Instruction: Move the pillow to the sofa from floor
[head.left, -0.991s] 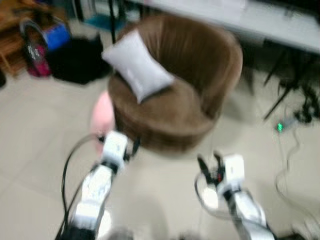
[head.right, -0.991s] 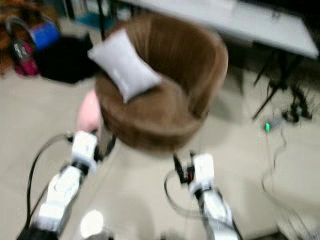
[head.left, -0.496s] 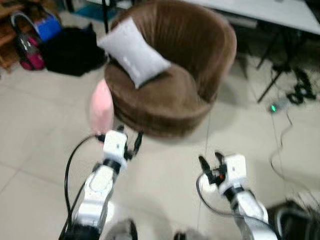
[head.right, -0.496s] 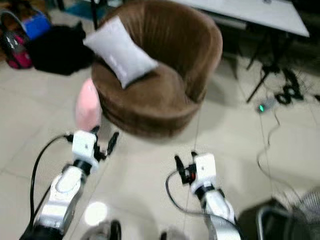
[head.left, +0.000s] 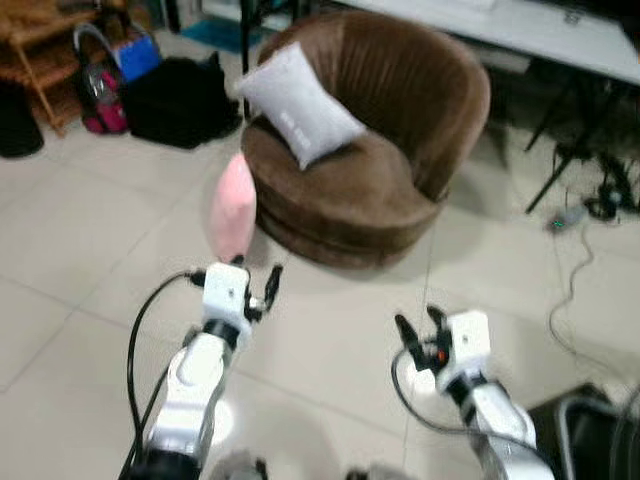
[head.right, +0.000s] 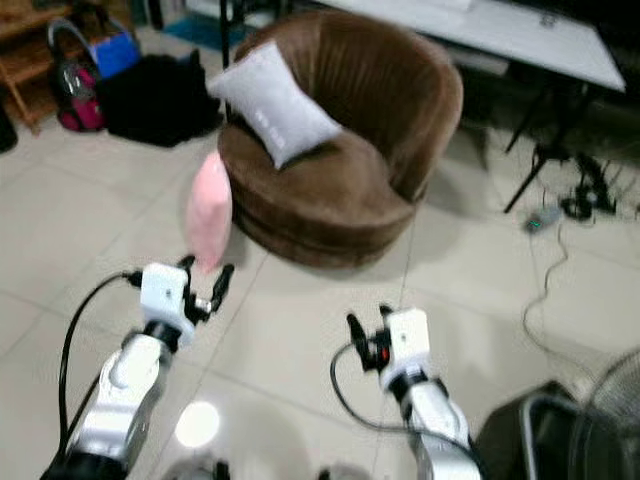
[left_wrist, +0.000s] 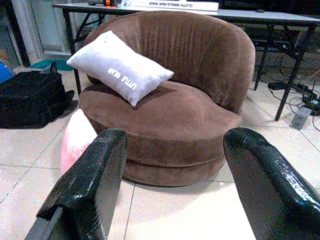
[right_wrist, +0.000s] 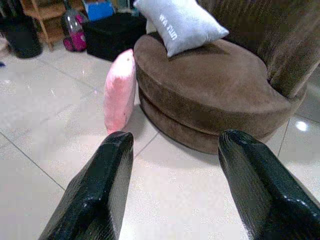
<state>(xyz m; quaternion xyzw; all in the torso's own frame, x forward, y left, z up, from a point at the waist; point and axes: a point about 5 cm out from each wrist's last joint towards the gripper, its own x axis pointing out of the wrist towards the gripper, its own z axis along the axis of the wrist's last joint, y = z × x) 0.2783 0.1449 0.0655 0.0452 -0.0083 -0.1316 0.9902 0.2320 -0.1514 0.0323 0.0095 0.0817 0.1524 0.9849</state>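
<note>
A pink pillow (head.left: 233, 207) stands on edge on the tiled floor, leaning against the left front of a round brown sofa chair (head.left: 375, 190). A grey pillow (head.left: 299, 104) lies on the chair's seat. My left gripper (head.left: 256, 278) hovers open just in front of the pink pillow, a little to its right. My right gripper (head.left: 420, 326) is open lower down, over bare floor in front of the chair. The pink pillow (right_wrist: 119, 91) and the chair (right_wrist: 215, 85) also appear in the right wrist view, and the pink pillow (left_wrist: 75, 140) sits beside the chair in the left wrist view.
A black bag (head.left: 180, 100), a pink and a blue bag (head.left: 112, 85) and a wooden shelf (head.left: 50, 50) sit at the back left. A long white table (head.left: 560, 35) stands behind the chair. Cables and a power strip (head.left: 585, 210) lie at the right. A dark object (head.left: 585, 440) is near my right arm.
The camera has shifted, so the chair and pink pillow sit further right in the picture. The blur has cleared. Both grippers stay open in much the same pose.
</note>
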